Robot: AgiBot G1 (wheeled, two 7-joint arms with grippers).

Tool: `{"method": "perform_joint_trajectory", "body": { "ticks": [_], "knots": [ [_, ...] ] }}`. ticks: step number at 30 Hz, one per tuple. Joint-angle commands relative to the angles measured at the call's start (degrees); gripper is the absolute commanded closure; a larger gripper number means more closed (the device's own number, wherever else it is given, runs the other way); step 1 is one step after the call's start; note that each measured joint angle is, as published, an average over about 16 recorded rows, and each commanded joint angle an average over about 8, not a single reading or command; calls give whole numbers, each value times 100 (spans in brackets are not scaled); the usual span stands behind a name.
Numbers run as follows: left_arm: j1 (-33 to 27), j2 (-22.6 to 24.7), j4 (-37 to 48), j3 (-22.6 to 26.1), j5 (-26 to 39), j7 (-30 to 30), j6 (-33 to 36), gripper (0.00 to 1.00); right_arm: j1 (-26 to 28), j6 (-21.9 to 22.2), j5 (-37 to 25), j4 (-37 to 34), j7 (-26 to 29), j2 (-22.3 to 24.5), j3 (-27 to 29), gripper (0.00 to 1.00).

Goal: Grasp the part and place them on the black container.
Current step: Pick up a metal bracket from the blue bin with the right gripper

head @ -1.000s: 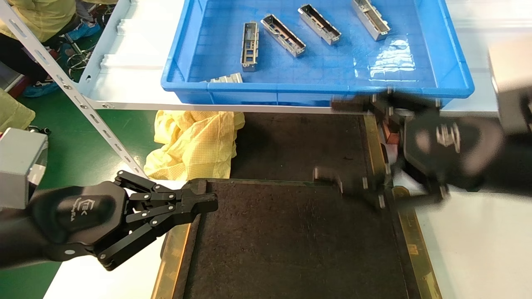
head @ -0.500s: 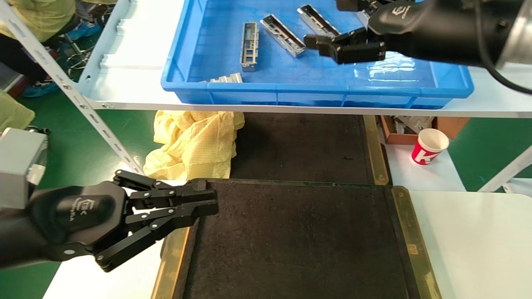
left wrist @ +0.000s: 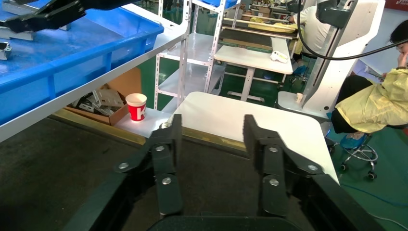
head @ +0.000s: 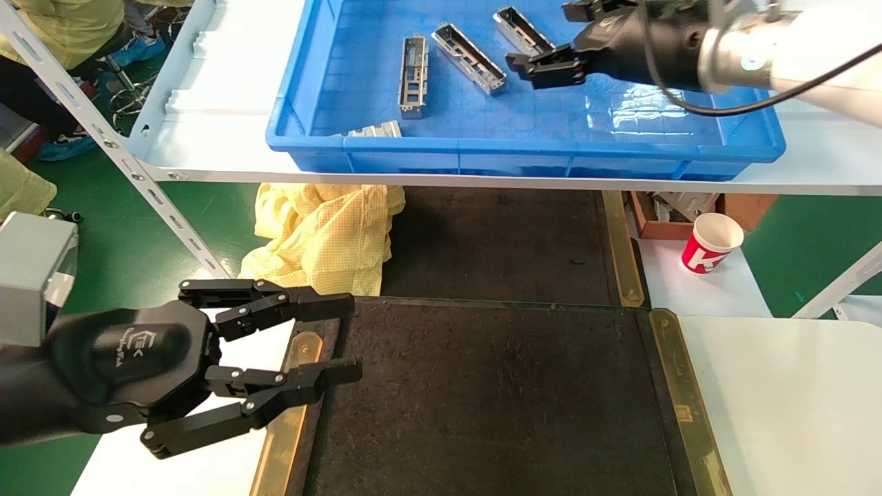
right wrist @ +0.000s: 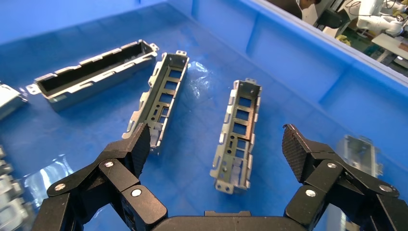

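Several silver-grey parts lie in the blue bin: one part on the left, a second part and a third part beside them. My right gripper hovers open over the bin near the third. In the right wrist view a part lies below and between the open fingers of my right gripper, untouched, with another part alongside. My left gripper is open and empty over the left edge of the black container; the left wrist view shows the left gripper above the container.
The bin stands on a white shelf above the container. A yellow cloth lies behind the container's left corner. A red-and-white paper cup and a cardboard box sit at the right. A slanted metal rack post crosses the left side.
My right arm has swung up from the container's right edge into the blue bin and now hovers over the parts. My left gripper has gone from shut to open.
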Motion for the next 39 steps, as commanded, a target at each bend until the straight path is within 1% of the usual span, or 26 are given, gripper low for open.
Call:
{"method": "perform_joint_trajectory", "body": {
  "ticks": [1,3,4,5,6,11,12,13,14,25,39],
  "knots": [
    [0,0,0,0,0,0,0,0,56,190,-58,-212,-134,-159,-29,0],
    [0,0,0,0,0,0,0,0,82,319,-64,-348,-223,-240,-28,0],
    [0,0,0,0,0,0,0,0,93,376,-59,-409,-261,-272,-23,3],
    [0,0,0,0,0,0,0,0,103,424,-50,-462,-294,-299,-15,11],
    [0,0,0,0,0,0,0,0,112,465,-39,-509,-325,-322,-6,22],
    [0,0,0,0,0,0,0,0,135,558,47,-680,-424,-390,55,84],
    [0,0,0,0,0,0,0,0,135,567,66,-705,-437,-399,67,94],
    [0,0,0,0,0,0,0,0,132,578,84,-729,-449,-408,80,98],
    [0,0,0,0,0,0,0,0,127,592,101,-750,-458,-417,91,100],
    [0,0,0,0,0,0,0,0,-2,841,221,-863,-573,-484,171,100],
    [0,0,0,0,0,0,0,0,-91,893,290,-852,-636,-505,207,100]
  ]
}}
